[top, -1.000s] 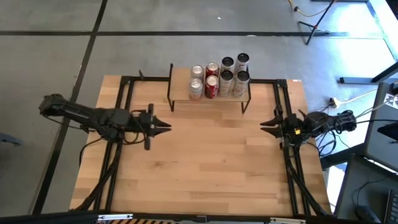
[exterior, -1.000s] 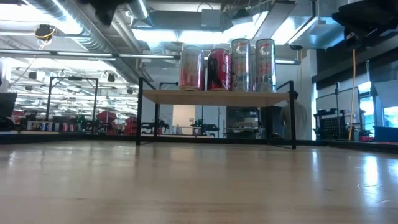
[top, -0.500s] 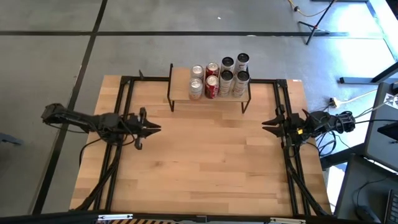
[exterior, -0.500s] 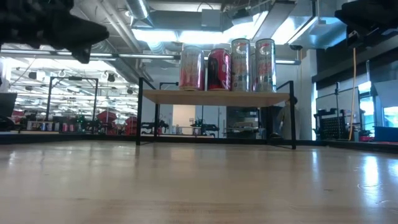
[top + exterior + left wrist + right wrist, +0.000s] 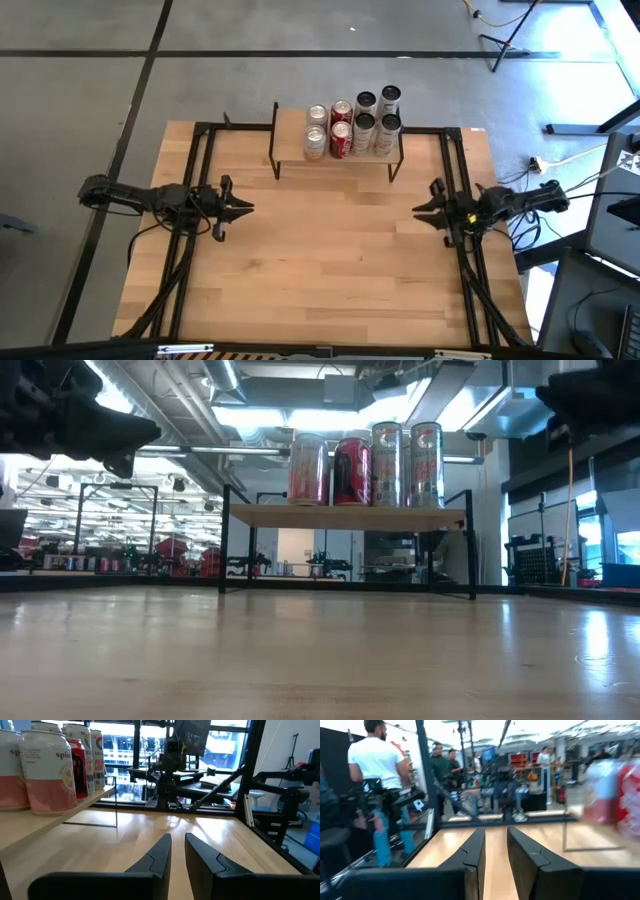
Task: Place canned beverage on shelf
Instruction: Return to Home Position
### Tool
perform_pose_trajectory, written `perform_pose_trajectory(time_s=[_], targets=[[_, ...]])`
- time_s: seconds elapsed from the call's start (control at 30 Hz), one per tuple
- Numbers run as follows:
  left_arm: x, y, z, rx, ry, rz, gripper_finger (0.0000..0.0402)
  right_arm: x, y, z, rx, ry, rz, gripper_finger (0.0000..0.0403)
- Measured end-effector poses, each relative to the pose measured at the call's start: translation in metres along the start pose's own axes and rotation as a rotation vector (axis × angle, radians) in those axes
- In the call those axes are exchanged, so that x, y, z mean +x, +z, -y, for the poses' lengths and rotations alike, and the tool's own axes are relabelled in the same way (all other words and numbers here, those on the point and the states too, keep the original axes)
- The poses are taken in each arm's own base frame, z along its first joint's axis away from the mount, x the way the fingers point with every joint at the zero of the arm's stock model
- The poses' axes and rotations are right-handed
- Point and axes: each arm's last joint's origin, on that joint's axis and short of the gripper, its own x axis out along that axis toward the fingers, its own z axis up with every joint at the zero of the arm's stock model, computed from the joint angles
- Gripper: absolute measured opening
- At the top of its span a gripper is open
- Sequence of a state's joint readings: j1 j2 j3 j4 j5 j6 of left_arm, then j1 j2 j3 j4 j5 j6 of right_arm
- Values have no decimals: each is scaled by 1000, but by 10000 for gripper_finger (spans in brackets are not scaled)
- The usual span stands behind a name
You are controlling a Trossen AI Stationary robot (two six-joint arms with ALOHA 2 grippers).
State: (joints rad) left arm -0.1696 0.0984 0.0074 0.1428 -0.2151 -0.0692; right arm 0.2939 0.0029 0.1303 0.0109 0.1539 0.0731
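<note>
Eight cans (image 5: 352, 125) sit in two rows on the shelf (image 5: 291, 135). Left claw (image 5: 248, 208) and right claw (image 5: 418, 211) hover over the worktop (image 5: 330, 260) either side of the shelf, fingers barely parted.

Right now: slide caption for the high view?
Eight upright soda cans in two rows on the small light-wood shelf; left tool and right tool empty at the wooden table's sides.

Robotics laboratory in an open industrial hall: bare ceiling ducts (image 5: 175, 405), strip lights (image 5: 250, 418), grey concrete floor (image 5: 80, 90), further equipment racks (image 5: 70, 558), people (image 5: 375, 765) standing beyond the worktop (image 5: 330, 270).
</note>
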Motion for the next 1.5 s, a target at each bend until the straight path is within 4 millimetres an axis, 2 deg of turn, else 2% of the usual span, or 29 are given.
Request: perform_pose_trajectory(time_s=[0.13,0.3,0.47,1.5], targets=[[0,0,0,2,0,1,45,4,-24,0,41,33,-31,69],[0,0,0,1,1,1,45,5,-38,2,31,-20,-73,69],[0,0,0,1,1,1,45,5,-38,4,-13,-62,-70,69],[0,0,0,1,3,1,45,5,-38,3,-14,-50,-78,69]])
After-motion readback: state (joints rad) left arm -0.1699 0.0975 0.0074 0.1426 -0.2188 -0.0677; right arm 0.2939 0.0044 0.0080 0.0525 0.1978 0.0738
